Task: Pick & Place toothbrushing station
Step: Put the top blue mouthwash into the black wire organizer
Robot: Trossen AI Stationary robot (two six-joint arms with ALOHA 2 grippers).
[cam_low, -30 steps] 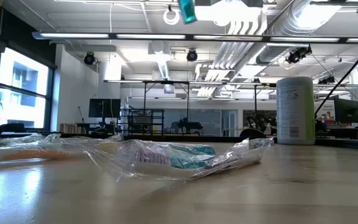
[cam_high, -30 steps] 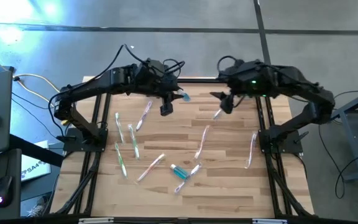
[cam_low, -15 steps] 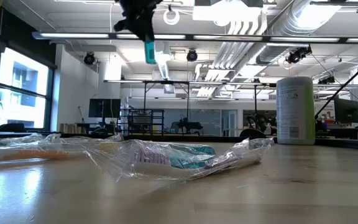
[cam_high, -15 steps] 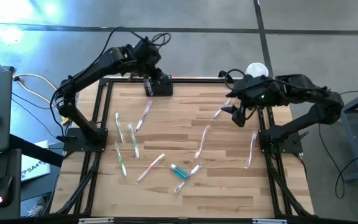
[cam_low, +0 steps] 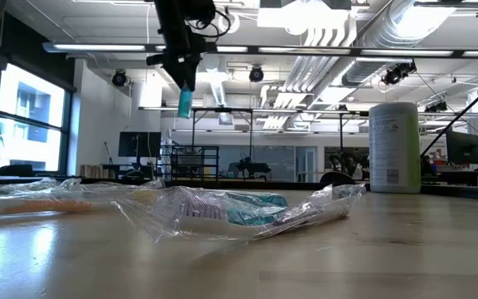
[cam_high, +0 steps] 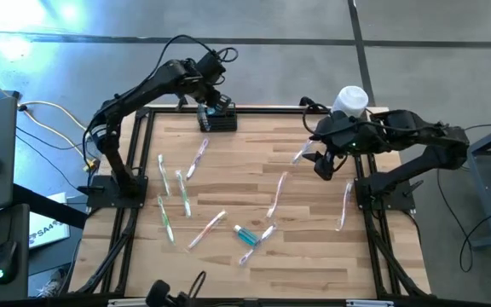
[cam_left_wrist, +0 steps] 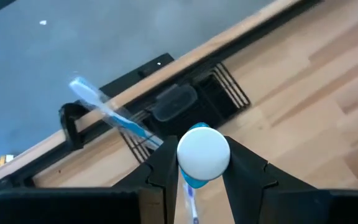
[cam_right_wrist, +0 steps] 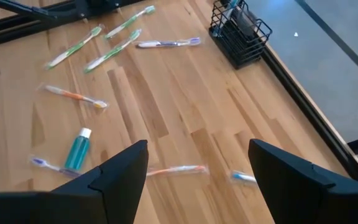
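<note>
toothbrushing station [cam_high: 219, 120] sits directly under the left pincer [cam_high: 212, 104].

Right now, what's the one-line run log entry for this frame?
left gripper: shut on teal tube, above black rack | right gripper: open, empty, over table's right side | rack: toothbrush inside
</note>
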